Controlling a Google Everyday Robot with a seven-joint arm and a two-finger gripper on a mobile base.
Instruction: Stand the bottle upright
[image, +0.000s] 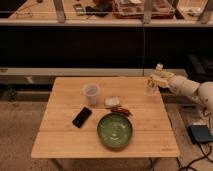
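The bottle (151, 88) is small, slim and clear with a pale cap. It hangs nearly upright at the far right edge of the wooden table (60, 135), leaning slightly, with its base well clear of the tabletop. My gripper (159, 76) reaches in from the right on a pale arm (187, 87) and is closed around the bottle's upper part. A translucent plastic cup (91, 93) stands upright left of the table's middle, well away from the gripper.
A green bowl (115, 130) sits at the front centre. A black phone (82, 116) lies to its left. A small white packet (112, 102) and a red item (120, 110) lie mid-table. A dark shelf counter runs behind. A blue box (200, 134) lies on the floor at right.
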